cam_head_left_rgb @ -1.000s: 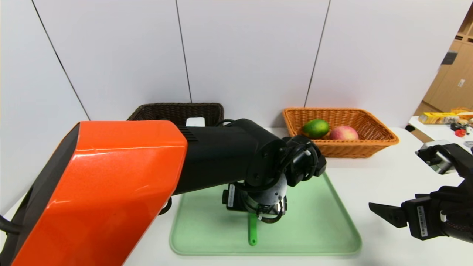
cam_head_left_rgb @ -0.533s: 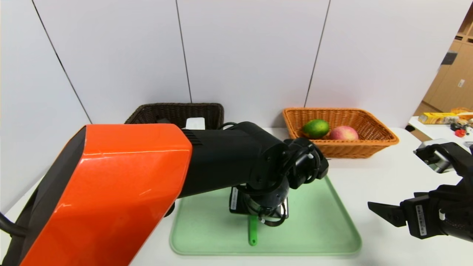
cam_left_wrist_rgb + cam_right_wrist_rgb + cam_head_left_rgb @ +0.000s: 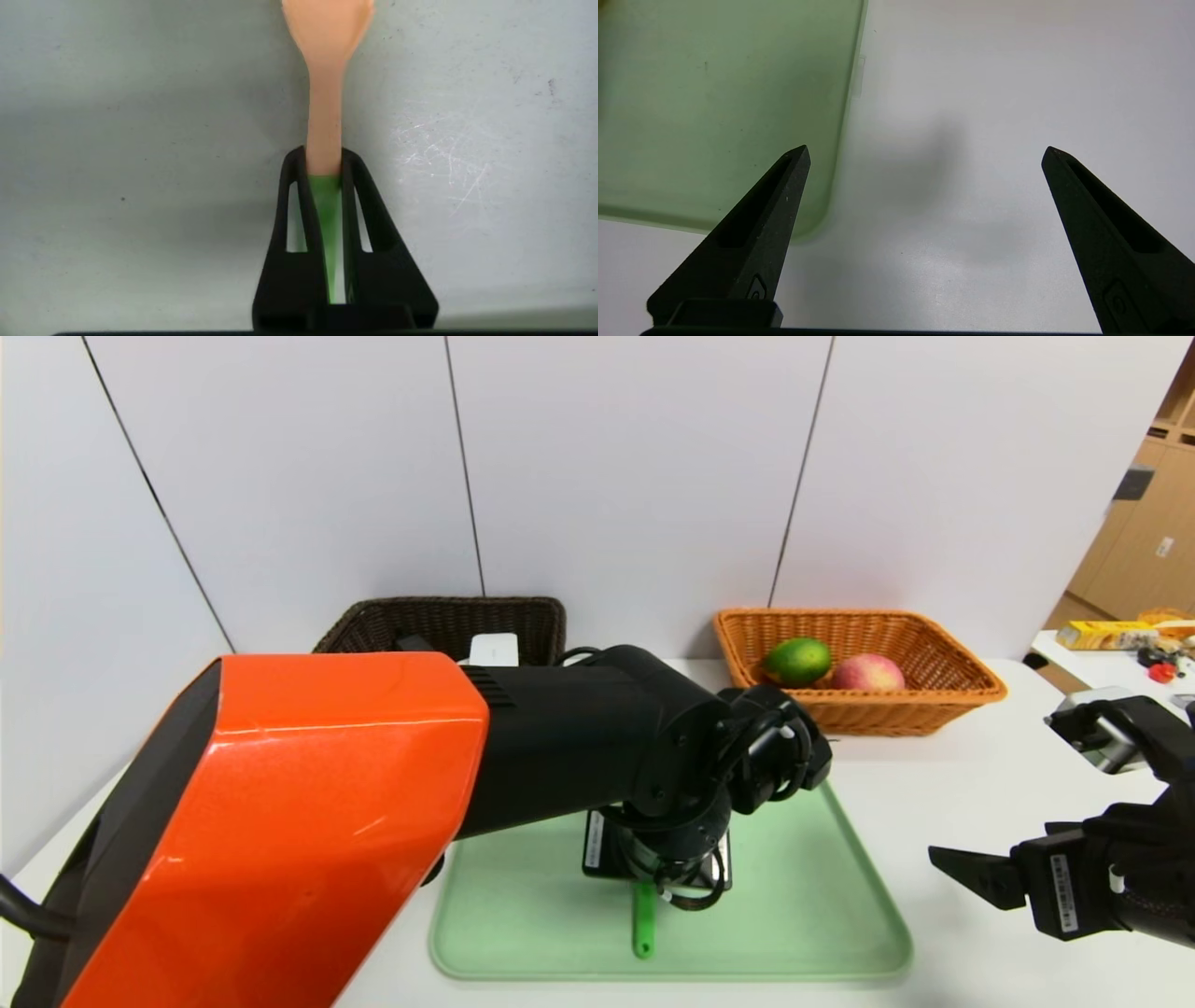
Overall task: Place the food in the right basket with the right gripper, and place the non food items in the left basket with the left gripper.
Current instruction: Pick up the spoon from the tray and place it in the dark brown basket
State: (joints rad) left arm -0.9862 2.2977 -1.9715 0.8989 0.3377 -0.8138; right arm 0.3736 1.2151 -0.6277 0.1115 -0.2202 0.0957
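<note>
**A:** Head view first. What am I looking at?

**B:** I'm working the left gripper (image 3: 665,887) down on the green tray (image 3: 822,905), right over the spoon (image 3: 640,926). Only the green handle is showing, pointing back toward me. The wrist is hiding the fingers here. The right gripper (image 3: 962,879) is sitting idle over the tabletop (image 3: 943,784), off the tray's right edge, well apart from the spoon.

**A:** Baskets?

**B:** The right basket (image 3: 971,686) is holding the green fruit (image 3: 798,660) and the peach (image 3: 868,672). The left basket (image 3: 373,621) is showing a white block (image 3: 493,649); the arm is blocking the rest of it.

**A:** Left wrist view?

**B:** The fingers (image 3: 299,196) are pinching narrow on the spoon (image 3: 325,93) at the joint between handle and neck. Its long axis is running straight out between them, bowl ahead. It's looking like it's lying on the tray; I can't tell if it's lifting.

**A:** Right wrist view?

**B:** The fingers (image 3: 770,210) are spread wide and holding nothing, with the tray corner (image 3: 714,116) beside one tip.

**A:** Next?

**B:** I'm judging lift, then carry back-left to the dark basket.
</note>
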